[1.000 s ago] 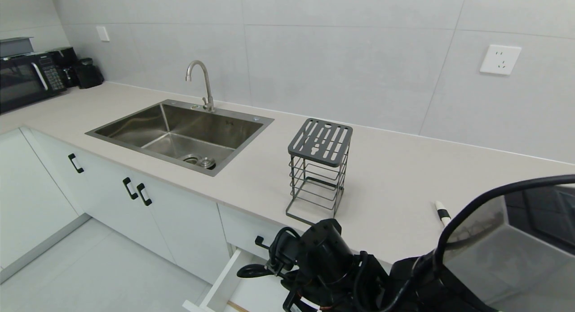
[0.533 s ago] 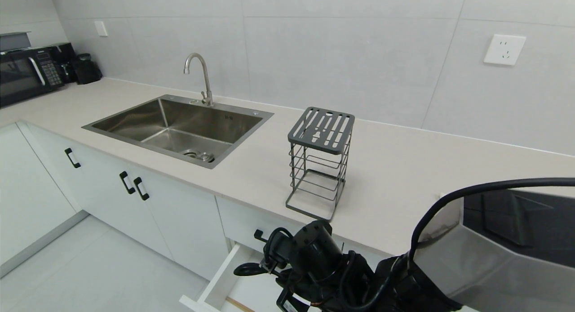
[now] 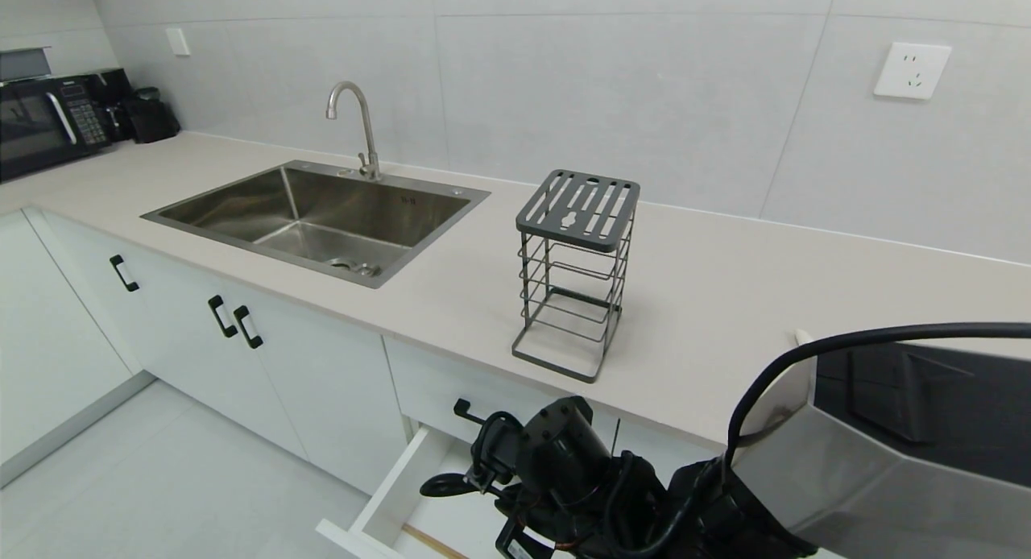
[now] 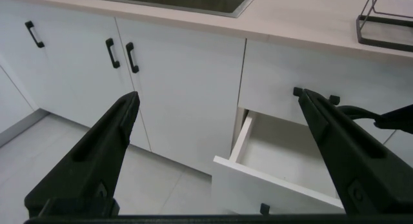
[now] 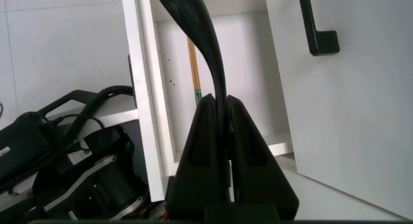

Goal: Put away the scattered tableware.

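My right gripper (image 5: 219,104) is shut on the handle of a black spoon (image 5: 193,24), which it holds over the open white drawer (image 5: 143,88). In the head view the spoon's bowl (image 3: 443,485) hangs above that drawer (image 3: 378,503), under the counter edge. A thin wooden stick (image 5: 192,66) lies inside the drawer. A white-tipped utensil (image 3: 802,337) lies on the counter, mostly hidden behind my right arm. My left gripper (image 4: 219,98) is open and holds nothing; it faces the drawer (image 4: 277,179) from the left, with the spoon (image 4: 387,114) beyond it.
A grey wire rack (image 3: 576,273) stands on the beige counter (image 3: 709,301) above the drawer. The steel sink (image 3: 318,217) with its faucet (image 3: 354,124) lies to the left. A microwave (image 3: 44,120) sits at the far left. White cabinet doors (image 4: 174,88) flank the drawer.
The head camera has shifted, so the counter sits higher in the picture and more of the drawer shows. My right arm now covers more of the white-tipped utensil. The spoon stays held.
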### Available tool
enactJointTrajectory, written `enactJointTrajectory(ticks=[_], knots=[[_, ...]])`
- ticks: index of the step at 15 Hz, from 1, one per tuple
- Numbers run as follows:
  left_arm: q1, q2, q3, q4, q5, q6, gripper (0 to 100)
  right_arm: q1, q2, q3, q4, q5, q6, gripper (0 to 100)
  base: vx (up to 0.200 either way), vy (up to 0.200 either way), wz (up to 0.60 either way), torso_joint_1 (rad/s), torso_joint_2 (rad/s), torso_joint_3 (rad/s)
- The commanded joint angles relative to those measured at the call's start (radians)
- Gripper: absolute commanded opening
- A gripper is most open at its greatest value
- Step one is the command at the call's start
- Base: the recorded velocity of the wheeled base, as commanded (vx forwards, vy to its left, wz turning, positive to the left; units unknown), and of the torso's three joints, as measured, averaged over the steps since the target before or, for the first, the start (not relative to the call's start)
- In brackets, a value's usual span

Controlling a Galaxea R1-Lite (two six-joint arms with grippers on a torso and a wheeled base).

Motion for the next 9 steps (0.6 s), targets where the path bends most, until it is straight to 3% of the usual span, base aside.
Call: enactJointTrajectory(ticks=[1, 9], knots=[[0.000, 0.000, 0.000, 0.000, 0.000, 0.000, 100, 0.000, 0.001, 0.000, 0.001, 0.000, 0.000, 0, 0.000, 0.000, 0.00, -0.124, 0.25, 0.129], [0.000, 0.000, 0.000, 0.000, 0.000, 0.000, 100, 0.000, 0.004, -0.001, 0.002, -0.003, -0.003, 0, 0.000, 0.000, 0.00, -0.213, 0.42, 0.201]])
